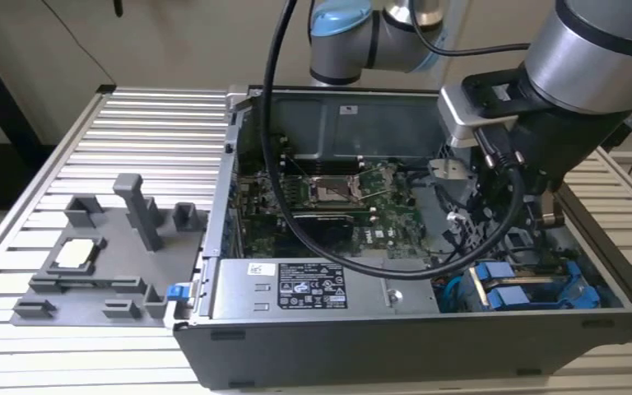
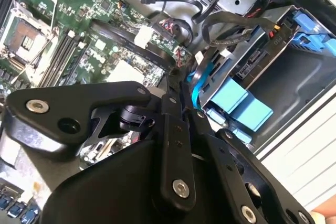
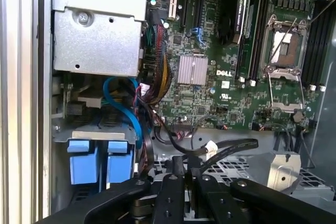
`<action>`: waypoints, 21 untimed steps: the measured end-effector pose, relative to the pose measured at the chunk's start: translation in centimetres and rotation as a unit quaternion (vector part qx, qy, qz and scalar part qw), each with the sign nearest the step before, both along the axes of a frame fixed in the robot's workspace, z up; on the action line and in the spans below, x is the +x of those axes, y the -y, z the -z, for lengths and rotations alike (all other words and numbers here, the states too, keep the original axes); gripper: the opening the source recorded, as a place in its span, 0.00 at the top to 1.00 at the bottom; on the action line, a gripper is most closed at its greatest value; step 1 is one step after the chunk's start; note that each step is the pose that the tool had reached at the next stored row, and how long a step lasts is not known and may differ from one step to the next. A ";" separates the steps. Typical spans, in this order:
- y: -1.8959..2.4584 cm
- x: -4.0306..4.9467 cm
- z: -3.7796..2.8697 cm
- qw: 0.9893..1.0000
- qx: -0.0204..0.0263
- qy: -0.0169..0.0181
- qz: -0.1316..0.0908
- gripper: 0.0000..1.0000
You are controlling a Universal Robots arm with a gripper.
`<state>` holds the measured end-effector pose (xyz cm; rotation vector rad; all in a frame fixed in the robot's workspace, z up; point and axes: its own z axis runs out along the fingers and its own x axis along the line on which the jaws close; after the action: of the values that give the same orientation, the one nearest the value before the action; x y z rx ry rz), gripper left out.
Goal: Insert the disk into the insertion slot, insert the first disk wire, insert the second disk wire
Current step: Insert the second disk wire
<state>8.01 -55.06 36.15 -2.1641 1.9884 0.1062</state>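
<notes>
1. The arm reaches down into the open computer case point(image 1: 228, 247), toward about three o'clock in the exterior view.
2. The gripper point(image 2: 181, 82) has its fingers point(image 3: 178, 174) pressed close together. A black cable point(image 3: 231, 148) runs right up to the tips, but I cannot tell whether it is pinched.
3. The disk point(image 1: 530, 292) sits seated in the insertion slot point(image 3: 89, 134), at about four o'clock in the exterior view, with its blue carrier tabs facing out.
4. A blue cable point(image 3: 126, 108) loops just beside the disk.
5. The motherboard point(image 1: 382, 206) lies near the centre, with the grey metal box point(image 1: 316, 288) at six o'clock.
</notes>
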 end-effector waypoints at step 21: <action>-0.10 0.09 0.05 1.000 -0.009 0.001 -0.006 0.69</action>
<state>8.09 -54.96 36.10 -2.1853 1.9837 0.0871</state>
